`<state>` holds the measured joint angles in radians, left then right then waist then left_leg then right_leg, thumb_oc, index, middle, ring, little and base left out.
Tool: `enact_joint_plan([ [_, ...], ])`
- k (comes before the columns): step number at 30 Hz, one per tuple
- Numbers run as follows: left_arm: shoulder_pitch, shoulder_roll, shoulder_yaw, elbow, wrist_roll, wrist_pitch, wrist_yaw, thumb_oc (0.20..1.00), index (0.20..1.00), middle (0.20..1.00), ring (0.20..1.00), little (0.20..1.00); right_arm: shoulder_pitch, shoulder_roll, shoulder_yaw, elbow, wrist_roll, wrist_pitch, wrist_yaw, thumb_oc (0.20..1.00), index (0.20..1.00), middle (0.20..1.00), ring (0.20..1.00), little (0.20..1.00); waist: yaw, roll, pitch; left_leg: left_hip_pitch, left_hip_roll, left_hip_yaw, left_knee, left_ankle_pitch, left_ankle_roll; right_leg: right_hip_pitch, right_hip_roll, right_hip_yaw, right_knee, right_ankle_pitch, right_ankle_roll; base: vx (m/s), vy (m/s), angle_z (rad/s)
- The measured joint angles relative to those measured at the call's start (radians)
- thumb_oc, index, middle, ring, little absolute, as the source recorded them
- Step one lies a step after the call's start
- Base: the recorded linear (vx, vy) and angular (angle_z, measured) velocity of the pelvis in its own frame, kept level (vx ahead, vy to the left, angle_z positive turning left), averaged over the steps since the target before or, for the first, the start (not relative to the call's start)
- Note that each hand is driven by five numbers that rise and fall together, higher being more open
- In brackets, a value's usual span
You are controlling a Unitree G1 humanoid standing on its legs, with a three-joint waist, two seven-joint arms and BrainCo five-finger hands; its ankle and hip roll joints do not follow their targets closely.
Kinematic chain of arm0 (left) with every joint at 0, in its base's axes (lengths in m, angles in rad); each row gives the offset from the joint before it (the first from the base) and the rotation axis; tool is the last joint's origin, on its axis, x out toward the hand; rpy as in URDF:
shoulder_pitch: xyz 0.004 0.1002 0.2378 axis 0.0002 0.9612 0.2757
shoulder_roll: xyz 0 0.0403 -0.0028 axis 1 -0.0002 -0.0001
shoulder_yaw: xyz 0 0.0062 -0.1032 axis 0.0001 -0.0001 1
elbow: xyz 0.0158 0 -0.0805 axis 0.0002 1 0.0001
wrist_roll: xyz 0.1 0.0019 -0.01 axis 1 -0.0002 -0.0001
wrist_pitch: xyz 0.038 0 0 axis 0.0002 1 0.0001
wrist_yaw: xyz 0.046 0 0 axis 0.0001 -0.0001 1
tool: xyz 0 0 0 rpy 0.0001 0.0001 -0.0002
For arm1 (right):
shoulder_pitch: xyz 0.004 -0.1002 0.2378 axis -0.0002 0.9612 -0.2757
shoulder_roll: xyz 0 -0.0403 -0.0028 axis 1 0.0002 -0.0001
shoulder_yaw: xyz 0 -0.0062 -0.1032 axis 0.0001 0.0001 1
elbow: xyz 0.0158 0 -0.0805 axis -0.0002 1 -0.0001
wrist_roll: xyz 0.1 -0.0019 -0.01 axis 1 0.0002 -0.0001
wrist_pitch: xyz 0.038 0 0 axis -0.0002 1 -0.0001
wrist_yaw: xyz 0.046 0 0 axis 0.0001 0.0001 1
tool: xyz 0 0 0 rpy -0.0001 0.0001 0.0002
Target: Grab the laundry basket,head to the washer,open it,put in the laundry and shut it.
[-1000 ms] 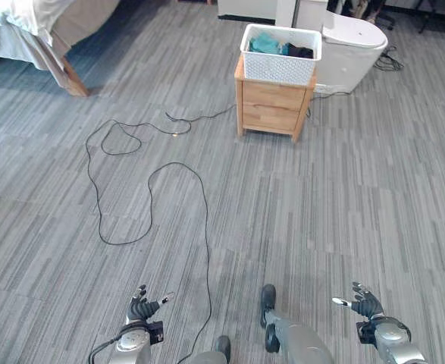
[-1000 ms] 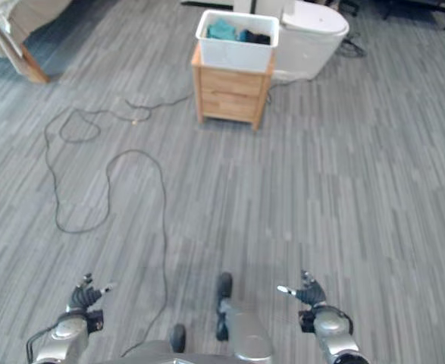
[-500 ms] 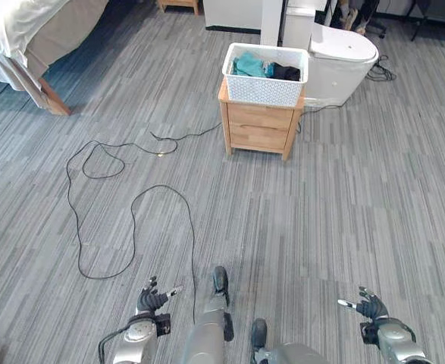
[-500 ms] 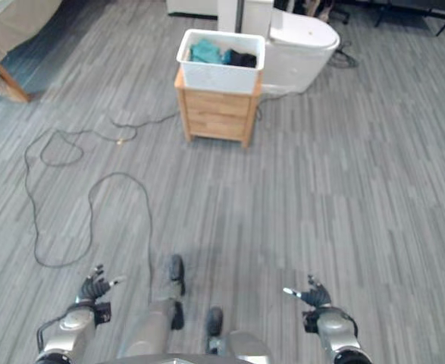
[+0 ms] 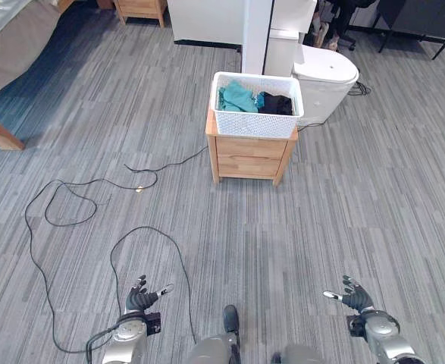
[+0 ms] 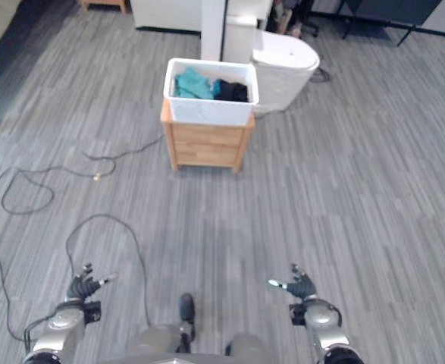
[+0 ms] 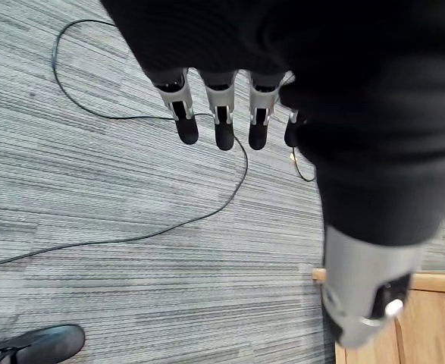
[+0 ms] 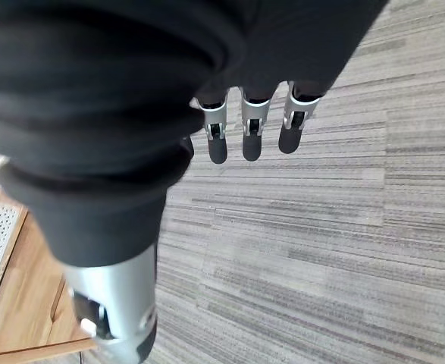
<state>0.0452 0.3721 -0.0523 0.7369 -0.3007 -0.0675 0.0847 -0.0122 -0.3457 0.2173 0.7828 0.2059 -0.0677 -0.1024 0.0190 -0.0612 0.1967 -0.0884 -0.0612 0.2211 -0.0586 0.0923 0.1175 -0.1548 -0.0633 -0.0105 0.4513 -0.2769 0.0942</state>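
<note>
Laundry basket [image 5: 257,114] sits on a wooden nightstand [image 5: 250,157], well ahead across grey floor [image 5: 358,205]. Left hand [image 5: 140,299] and right hand [image 5: 354,298] hang relaxed, empty.

Laundry basket [image 5: 255,114] on cabinet [image 5: 249,155] — toilet [image 5: 324,76] (right) behind.

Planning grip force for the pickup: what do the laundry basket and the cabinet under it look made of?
Laundry basket: probably white plastic, matte, its walls dotted with small perforations. Cabinet: looks like light wood, with visible grain and drawer fronts; whether solid or veneer is unclear.
</note>
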Motion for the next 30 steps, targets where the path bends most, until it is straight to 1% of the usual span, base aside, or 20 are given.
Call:
enact_joint_plan([
  [1,0.001,-0.008,0.003,0.005,0.000,-0.001,0.002,1.000,1.000,1.000,1.000,1.000,0.000,-0.001,0.016,-0.014,0.000,0.000,-0.002,1.000,1.000,1.000,1.000,1.000,-0.004,0.002,0.003,0.011,0.001,0.003,0.002,-0.039,-0.014,-0.110,0.000,-0.025,-0.035,0.011,0.001,0.35,-0.028,-0.21],
  [4,0.021,-0.014,-0.005,0.027,0.000,0.004,0.000,1.000,1.000,1.000,1.000,1.000,-0.012,0.001,0.025,-0.028,0.000,0.001,-0.002,1.000,1.000,1.000,1.000,1.000,-0.032,0.006,0.015,0.038,0.004,0.007,0.005,-0.060,-0.023,-0.218,-0.006,-0.078,-0.175,0.094,0.014,0.38,-0.104,0.08],
  [5,0.037,-0.019,-0.005,0.028,0.001,0.003,0.000,1.000,1.000,1.000,1.000,1.000,-0.001,0.003,0.025,-0.024,-0.001,0.003,-0.001,1.000,1.000,1.000,1.000,1.000,-0.043,0.000,0.025,0.071,-0.006,-0.009,0.009,-0.092,-0.034,-0.226,-0.029,-0.131,-0.323,0.160,0.024,0.53,-0.202,0.21],
  [6,0.042,-0.020,-0.006,0.031,0.001,0.004,0.000,1.000,1.000,1.000,1.000,1.000,0.005,0.003,0.024,-0.019,-0.002,0.003,-0.002,1.000,1.000,1.000,1.000,1.000,-0.048,0.001,0.030,0.086,-0.011,-0.016,0.011,-0.101,-0.036,-0.224,-0.040,-0.138,-0.366,0.185,0.025,0.42,-0.160,0.46],
  [7,0.059,-0.023,-0.006,0.028,0.003,0.003,-0.001,1.000,1.000,1.000,1.000,1.000,0.040,0.003,0.018,-0.009,-0.009,0.010,-0.001,1.000,1.000,1.000,1.000,1.000,-0.051,-0.006,0.030,0.139,-0.023,-0.048,0.015,-0.144,-0.035,-0.220,-0.063,-0.118,-0.401,0.249,0.022,0.41,-0.191,0.52],
  [9,0.063,-0.017,-0.006,0.026,0.003,0.003,0.000,1.000,1.000,1.000,1.000,1.000,0.048,0.005,0.015,0.007,-0.009,0.012,0.000,1.000,1.000,1.000,1.000,1.000,-0.050,-0.013,0.027,0.161,-0.022,-0.066,0.029,-0.158,-0.047,-0.199,-0.065,-0.107,-0.388,0.263,0.023,0.44,-0.244,0.44],
  [10,0.058,-0.026,-0.005,0.027,0.004,0.003,0.000,1.000,1.000,1.000,1.000,1.000,0.043,0.004,0.008,0.022,-0.008,0.012,0.003,1.000,1.000,1.000,1.000,1.000,-0.045,-0.005,0.031,0.180,-0.014,-0.099,0.031,-0.183,-0.069,-0.185,-0.052,-0.091,-0.373,0.297,0.001,0.44,-0.354,0.84],
  [12,0.063,-0.036,-0.028,0.021,0.009,0.000,-0.003,1.000,1.000,1.000,1.000,1.000,0.058,0.003,-0.014,0.038,-0.008,0.021,0.012,1.000,1.000,1.000,1.000,1.000,-0.077,0.026,0.034,0.194,0.045,-0.161,0.120,-0.220,-0.122,-0.111,-0.019,-0.112,-0.362,0.374,-0.039,0.31,-0.286,1.24],
  [13,0.047,-0.040,-0.029,0.028,0.009,0.000,-0.004,1.000,1.000,1.000,1.000,1.000,0.053,0.003,-0.014,0.056,-0.008,0.022,0.014,1.000,1.000,1.000,1.000,1.000,-0.079,0.014,0.035,0.144,0.057,-0.148,0.244,-0.230,-0.133,-0.085,-0.021,-0.129,-0.365,0.386,-0.059,0.15,-0.160,0.83],
  [14,0.047,-0.043,-0.029,0.025,0.008,0.001,-0.004,1.000,1.000,1.000,1.000,1.000,0.049,-0.004,-0.018,0.052,-0.008,0.021,0.014,1.000,1.000,1.000,1.000,1.000,-0.072,-0.001,0.031,0.111,0.066,-0.130,0.345,-0.221,-0.145,-0.062,-0.014,-0.133,-0.376,0.403,-0.107,0.32,-0.250,0.27],
  [15,0.067,-0.055,-0.028,0.028,0.008,0.003,-0.003,1.000,1.000,1.000,1.000,1.000,0.005,-0.032,-0.026,0.036,-0.008,0.016,0.012,1.000,1.000,1.000,1.000,1.000,-0.063,0.023,0.034,0.045,0.122,-0.120,0.561,-0.213,-0.154,-0.009,0.039,-0.145,-0.387,0.369,-0.158,0.33,-0.197,-0.09],
  [16,0.066,-0.057,-0.027,0.028,0.005,0.003,-0.002,1.000,1.000,1.000,1.000,1.000,-0.010,-0.041,-0.030,0.023,-0.008,0.015,0.012,1.000,1.000,1.000,1.000,1.000,-0.059,0.028,0.034,-0.014,0.139,-0.129,0.650,-0.213,-0.158,0.011,0.055,-0.131,-0.396,0.371,-0.185,0.33,-0.135,-0.40],
  [18,0.062,-0.060,-0.027,0.024,0.000,0.002,-0.003,1.000,1.000,1.000,1.000,1.000,-0.032,-0.046,-0.034,0.011,-0.008,0.003,0.011,1.000,1.000,1.000,1.000,1.000,-0.039,0.017,0.037,-0.044,0.114,-0.128,0.573,-0.249,-0.169,0.046,0.066,-0.099,-0.434,0.358,-0.205,0.24,-0.052,-0.34],
  [20,0.054,-0.066,-0.028,0.026,0.000,0.002,-0.003,1.000,1.000,1.000,1.000,1.000,-0.036,-0.049,-0.037,0.016,-0.007,0.004,0.011,1.000,1.000,1.000,1.000,1.000,-0.043,0.016,0.038,-0.065,0.091,-0.119,0.455,-0.249,-0.167,0.081,0.065,-0.094,-0.470,0.354,-0.209,0.23,-0.019,-0.10],
  [21,0.044,-0.070,-0.030,0.026,0.000,0.001,-0.004,1.000,1.000,1.000,1.000,1.000,-0.032,-0.048,-0.038,0.024,-0.005,0.008,0.011,1.000,1.000,1.000,1.000,1.000,-0.046,0.018,0.041,-0.087,0.073,-0.085,0.283,-0.220,-0.162,0.135,0.070,-0.104,-0.515,0.356,-0.204,0.26,-0.004,-0.02],
  [23,0.031,-0.069,-0.030,0.025,0.000,0.000,-0.003,1.000,1.000,1.000,1.000,1.000,-0.018,-0.050,-0.026,0.037,-0.002,0.009,0.008,1.000,1.000,1.000,1.000,1.000,-0.043,0.032,0.043,-0.122,0.073,-0.097,0.169,-0.147,-0.175,0.168,0.094,-0.119,-0.532,0.350,-0.195,0.23,-0.001,-0.14],
  [25,0.034,-0.067,-0.030,0.027,0.000,0.002,-0.003,1.000,1.000,1.000,1.000,1.000,-0.028,-0.045,-0.011,0.060,0.001,0.010,-0.002,1.000,1.000,1.000,1.000,1.000,-0.037,0.037,0.045,-0.160,0.083,-0.099,0.070,-0.060,-0.186,0.201,0.123,-0.115,-0.532,0.310,-0.157,0.31,0.046,-0.27],
  [27,0.024,-0.068,-0.029,0.039,0.000,0.002,-0.003,1.000,1.000,1.000,1.000,1.000,-0.021,-0.041,-0.013,0.074,0.001,0.011,-0.009,1.000,1.000,1.000,1.000,1.000,-0.041,0.037,0.052,-0.207,0.088,-0.092,0.054,-0.004,-0.187,0.248,0.141,-0.119,-0.532,0.259,-0.138,0.37,0.107,-0.04],
  [29,0.015,-0.073,-0.028,0.070,0.000,0.005,-0.002,1.000,1.000,1.000,1.000,1.000,-0.021,-0.042,-0.015,0.099,0.001,0.019,-0.011,1.000,1.000,1.000,1.000,1.000,-0.040,0.037,0.053,-0.210,0.093,-0.085,0.007,0.014,-0.172,0.292,0.157,-0.115,-0.532,0.243,-0.149,0.35,0.153,-0.05],
  [30,0.016,-0.073,-0.028,0.069,0.000,0.005,-0.002,1.000,1.000,1.000,1.000,1.000,-0.020,-0.042,-0.015,0.100,0.001,0.022,-0.011,1.000,1.000,1.000,1.000,1.000,-0.038,0.032,0.055,-0.215,0.100,-0.065,0.014,0.019,-0.165,0.309,0.159,-0.108,-0.532,0.237,-0.140,0.35,0.202,-0.28],
])
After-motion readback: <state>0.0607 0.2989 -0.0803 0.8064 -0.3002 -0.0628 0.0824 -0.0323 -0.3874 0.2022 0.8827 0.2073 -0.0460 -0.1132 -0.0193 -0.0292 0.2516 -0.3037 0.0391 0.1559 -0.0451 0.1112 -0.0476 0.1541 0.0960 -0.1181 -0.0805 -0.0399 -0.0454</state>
